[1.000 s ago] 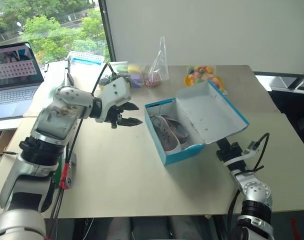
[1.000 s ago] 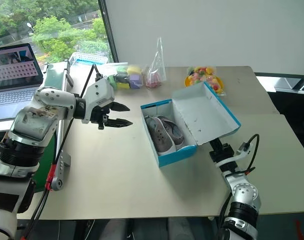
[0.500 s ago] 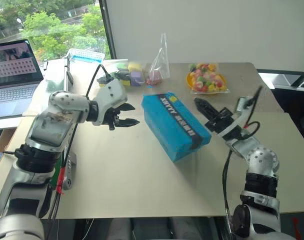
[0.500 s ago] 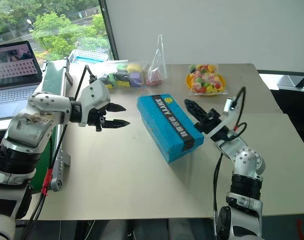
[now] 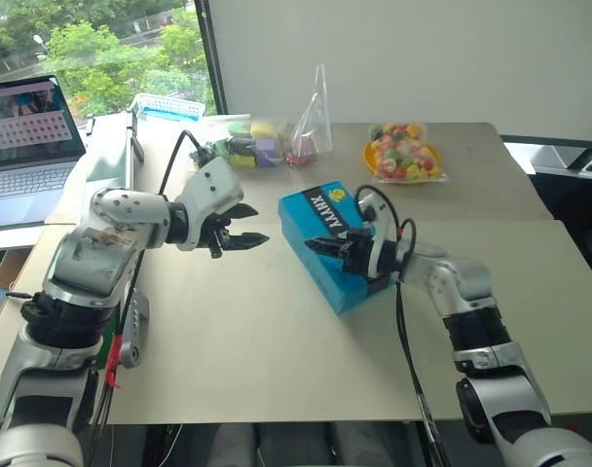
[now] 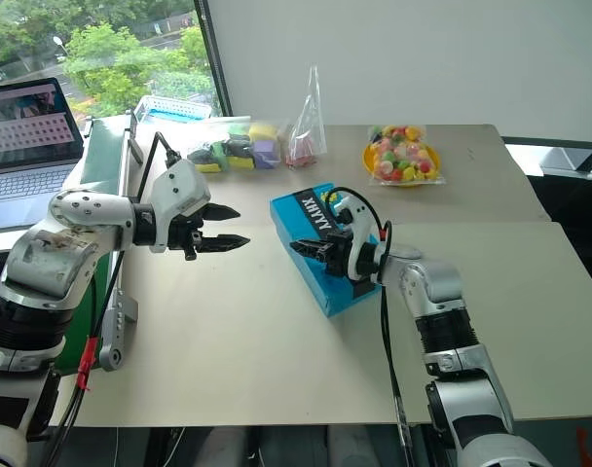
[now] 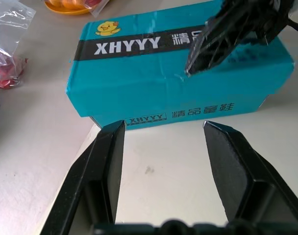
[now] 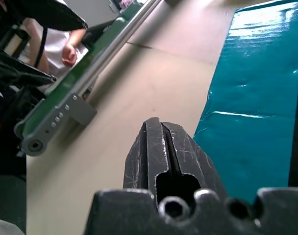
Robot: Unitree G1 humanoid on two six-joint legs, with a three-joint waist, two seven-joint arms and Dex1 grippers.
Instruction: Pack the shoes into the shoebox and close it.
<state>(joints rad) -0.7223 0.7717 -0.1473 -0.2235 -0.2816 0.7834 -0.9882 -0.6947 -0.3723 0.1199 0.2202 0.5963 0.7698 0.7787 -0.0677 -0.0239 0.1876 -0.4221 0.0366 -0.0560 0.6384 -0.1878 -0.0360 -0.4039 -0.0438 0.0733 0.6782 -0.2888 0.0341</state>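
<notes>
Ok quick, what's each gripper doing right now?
Left gripper: open, holding nothing, pointed at the shoebox.
Right gripper: shut, holding nothing, over the closed box lid.

Shoebox (image 7: 154, 83), lid top, black band: white lettering "XHYYY", followed by Chinese characters partly covered. Yellow duck emblem (image 7: 106, 30) at upper left of the lid. Front wall: small boxed "XHYYY", then Chinese characters. No other legible text.

An office-like room: beige table (image 5: 277, 360) by a window (image 5: 92, 49), open laptop (image 5: 28, 146).
</notes>
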